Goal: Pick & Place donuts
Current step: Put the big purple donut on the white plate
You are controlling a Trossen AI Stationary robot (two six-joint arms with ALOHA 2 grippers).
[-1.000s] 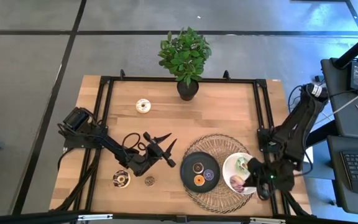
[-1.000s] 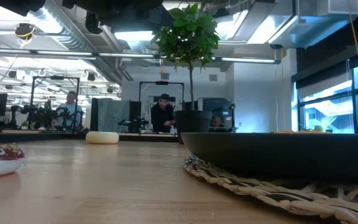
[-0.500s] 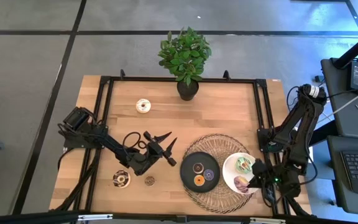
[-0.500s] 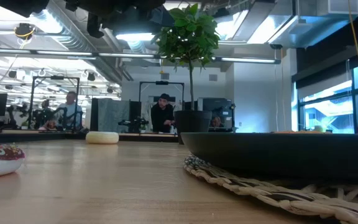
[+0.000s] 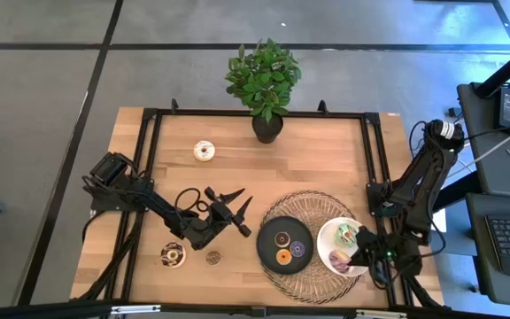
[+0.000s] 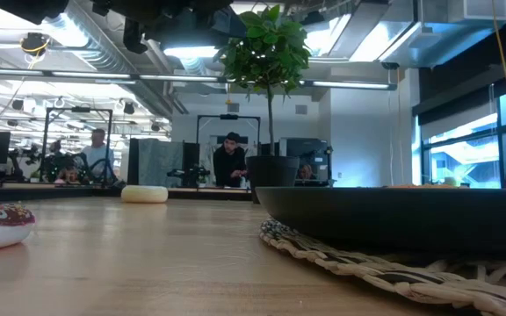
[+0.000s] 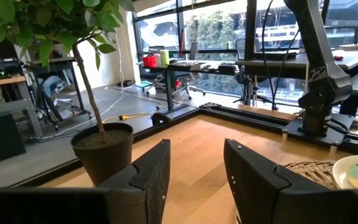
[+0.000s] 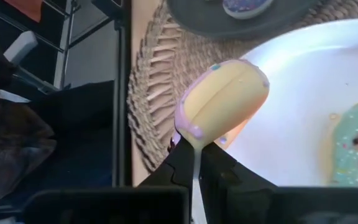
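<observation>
Not much has changed since a moment ago: the right gripper [image 5: 354, 259] has nudged the pink donut [image 8: 224, 107] it's pinching back over the white plate [image 5: 328, 241]. The left gripper [image 5: 234, 211] is still parked mid-table, fingers partly open. Count: two donuts at the white plate, three minis on the black plate [image 5: 266, 245], three loose on the table [image 5: 308, 159].

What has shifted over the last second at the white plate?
The right gripper, shut on the pink-iced donut, drifted slightly along the near rim of the round white plate and ends about where it began, donut not yet released. The left gripper, open at mid-table, the green-iced donut and the other donuts stayed put.
</observation>
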